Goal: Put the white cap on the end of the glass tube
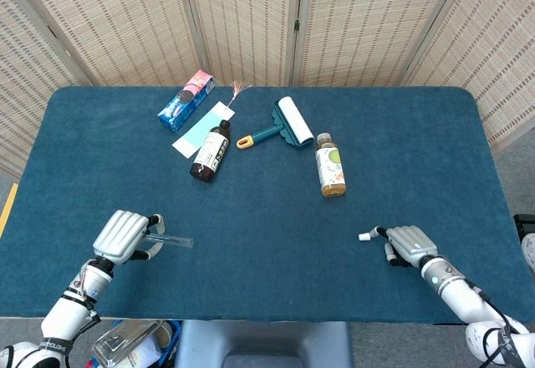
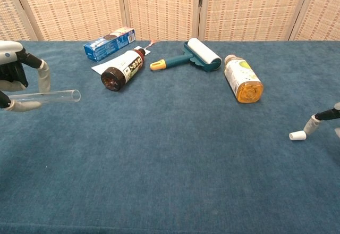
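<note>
Head view. Blue tabletop (image 1: 401, 150) in front of woven screens. Left hand (image 1: 123, 235) at near left, fingers closed around glass tube (image 1: 171, 237); tube roughly level, open end pointing right, clear of the cloth as far as can be told. Right hand (image 1: 407, 242) at near right, low over the tabletop, one fingertip touching or just beside white cap (image 1: 364, 237); other fingers apart, nothing gripped. Cap lying on the cloth, well apart from the tube. Far side of tabletop: blue box (image 1: 185, 100) at far left, pale card (image 1: 201, 127) just near it, brown bottle (image 1: 211, 151) lying partly over the card, lint roller (image 1: 282, 125) right of the bottle, juice bottle (image 1: 331, 166) lying near-right of the roller.

Chest view. Left hand (image 2: 16, 80) at left edge, partly cut off; thumb and finger pinching the glass tube (image 2: 53, 96), which sticks out to the right, above the tabletop (image 2: 170, 181). White cap (image 2: 297, 135) on its side at the right, on the cloth. Right hand (image 2: 325, 119) only partly in frame at right edge: one fingertip down at the cap's right end, touching or nearly so; rest out of frame. Brown bottle (image 2: 123, 69) with its base toward camera, blue box (image 2: 109, 43) behind it, lint roller (image 2: 191, 56) at centre far, juice bottle (image 2: 243, 79) right of it.
</note>
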